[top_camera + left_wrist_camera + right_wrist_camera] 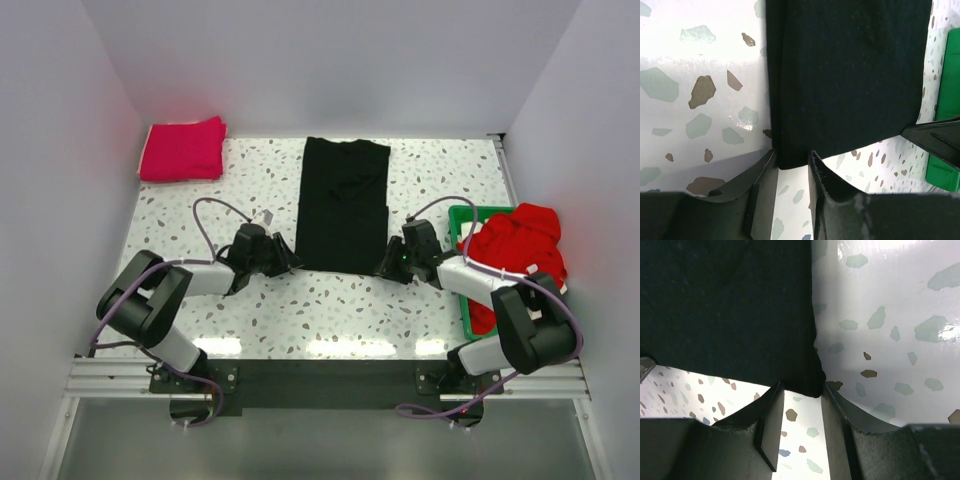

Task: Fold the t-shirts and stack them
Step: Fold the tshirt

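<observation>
Seen from above, the black t-shirt (343,205) lay in the centre of the speckled surface (330,310), folded into a long narrow strip running from the top of the frame toward the bottom. Your left gripper (285,258) sat at its lower left corner and your right gripper (390,262) at its lower right corner. They mirrored each other, probably so both near corners could be lifted together and carried over the far end for the next fold.

In the left wrist view, the fingers were partly spread, with the cloth's corner just between their tips and not yet pinched. The right wrist view showed the same: fingers apart, the corner at the tips, speckled surface visible through the gap.

A pink t-shirt (183,149) rested folded in the upper left, well apart from the work, likely the start of the stack. At the right edge a green tray (485,211) held a crumpled red t-shirt (520,248) heaped above its rim, apparently waiting its turn. Whether anything lay beneath it, you could not tell.
</observation>
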Robot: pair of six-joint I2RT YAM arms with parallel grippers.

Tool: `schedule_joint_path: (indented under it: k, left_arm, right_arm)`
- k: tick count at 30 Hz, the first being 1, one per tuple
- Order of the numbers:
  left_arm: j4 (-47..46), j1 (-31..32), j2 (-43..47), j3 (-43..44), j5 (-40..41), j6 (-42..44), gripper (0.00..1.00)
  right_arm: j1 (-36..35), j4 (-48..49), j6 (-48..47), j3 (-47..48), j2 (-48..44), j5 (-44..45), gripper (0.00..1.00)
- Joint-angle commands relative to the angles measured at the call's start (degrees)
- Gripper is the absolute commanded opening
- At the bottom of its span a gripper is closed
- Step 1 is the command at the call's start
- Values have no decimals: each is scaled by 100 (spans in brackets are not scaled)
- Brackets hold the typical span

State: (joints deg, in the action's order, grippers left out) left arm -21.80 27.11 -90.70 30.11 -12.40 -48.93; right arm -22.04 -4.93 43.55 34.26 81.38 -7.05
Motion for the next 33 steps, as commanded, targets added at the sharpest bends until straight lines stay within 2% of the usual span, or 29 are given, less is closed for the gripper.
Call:
schedule_joint_path:
  k: [1,4,7,10,11,13,14,17,24,33]
  left_arm:
    - [27,4,-159,39,63,-3,31]
    - [1,13,-212,57,36,-11,27]
    - [-26,13,-255,92,1,-20,16]
    - [-8,57,-238,92,10,-29,6]
    - [9,75,-203,92,27,-29,5]
    - [140,110,-159,92,115,-12,3]
    - [193,162,-63,83,159,-12,2]
    - [378,277,244,-75,352,-12,0]
    - [694,523,1439,-953,704,-354,0]
    - [1897,1173,3891,-1692,1169,-846,0]
  right_arm:
    - [33,264,5,-77,141,265,39]
    - [51,299,-57,-69,185,388,39]
    - [51,396,-119,-69,290,415,39]
    - [51,422,-206,-86,352,432,24]
    - [60,423,-259,-86,369,450,16]
    - [51,370,-321,-86,378,415,10]
    - [51,326,-347,-78,387,389,4]
    - [51,186,-417,-147,238,196,0]
    - [51,-420,-382,-727,-1017,-130,0]
    - [42,-1888,-207,-1457,-3803,-701,0]
